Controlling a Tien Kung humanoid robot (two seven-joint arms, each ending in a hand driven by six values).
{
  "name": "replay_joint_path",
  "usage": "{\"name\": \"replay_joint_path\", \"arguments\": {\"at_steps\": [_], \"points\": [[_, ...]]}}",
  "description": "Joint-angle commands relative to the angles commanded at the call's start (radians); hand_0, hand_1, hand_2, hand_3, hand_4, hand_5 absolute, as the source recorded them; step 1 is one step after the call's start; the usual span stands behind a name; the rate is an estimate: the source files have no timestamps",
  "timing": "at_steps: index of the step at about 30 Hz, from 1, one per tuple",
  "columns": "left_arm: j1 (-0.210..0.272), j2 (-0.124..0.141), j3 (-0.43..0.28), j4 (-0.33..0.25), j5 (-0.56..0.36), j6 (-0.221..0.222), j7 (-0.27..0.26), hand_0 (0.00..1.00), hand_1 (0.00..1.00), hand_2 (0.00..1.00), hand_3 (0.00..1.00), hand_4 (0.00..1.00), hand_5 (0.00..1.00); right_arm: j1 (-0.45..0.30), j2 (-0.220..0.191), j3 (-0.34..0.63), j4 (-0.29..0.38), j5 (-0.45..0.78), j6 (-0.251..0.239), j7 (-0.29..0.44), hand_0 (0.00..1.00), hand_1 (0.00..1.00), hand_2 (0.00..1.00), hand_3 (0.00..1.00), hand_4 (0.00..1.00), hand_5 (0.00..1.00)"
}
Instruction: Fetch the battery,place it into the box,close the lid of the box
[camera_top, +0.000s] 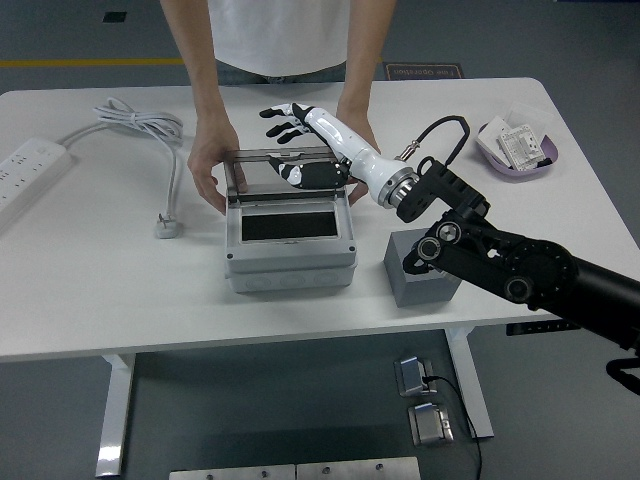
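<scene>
A grey box (290, 262) stands at the table's middle with its clear lid (270, 172) upright at the back. The box's inside looks dark and I cannot make out the battery there. My right hand (296, 142), white with black fingertips, is open at the lid's top edge. Its fingers (283, 112) are spread above and behind the lid and the thumb is in front of it. It holds nothing. A person at the far side steadies the box with one hand (208, 168) on its left and the other hand (362, 140) behind my wrist.
A grey block (418, 274) sits just right of the box under my forearm. A purple bowl (516, 152) with white packets is at the far right. A power strip (28, 170), its white cable (140, 124) and a plug (167, 226) lie at the left.
</scene>
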Motion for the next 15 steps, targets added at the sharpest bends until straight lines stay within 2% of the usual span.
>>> {"name": "replay_joint_path", "arguments": {"at_steps": [9, 15], "points": [[-0.012, -0.003, -0.023, -0.001, 0.039, -0.005, 0.011, 0.727, 0.748, 0.693, 0.664, 0.594, 0.370, 0.070, 0.045, -0.070, -0.166, 0.098, 0.019, 0.032, 0.850, 0.703, 0.726, 0.796, 0.659, 0.109], [-0.018, -0.004, -0.024, -0.002, 0.047, -0.006, 0.011, 0.727, 0.748, 0.693, 0.663, 0.594, 0.370, 0.071, 0.065, -0.106, -0.228, 0.148, 0.020, 0.055, 0.850, 0.702, 0.726, 0.795, 0.664, 0.115]]}}
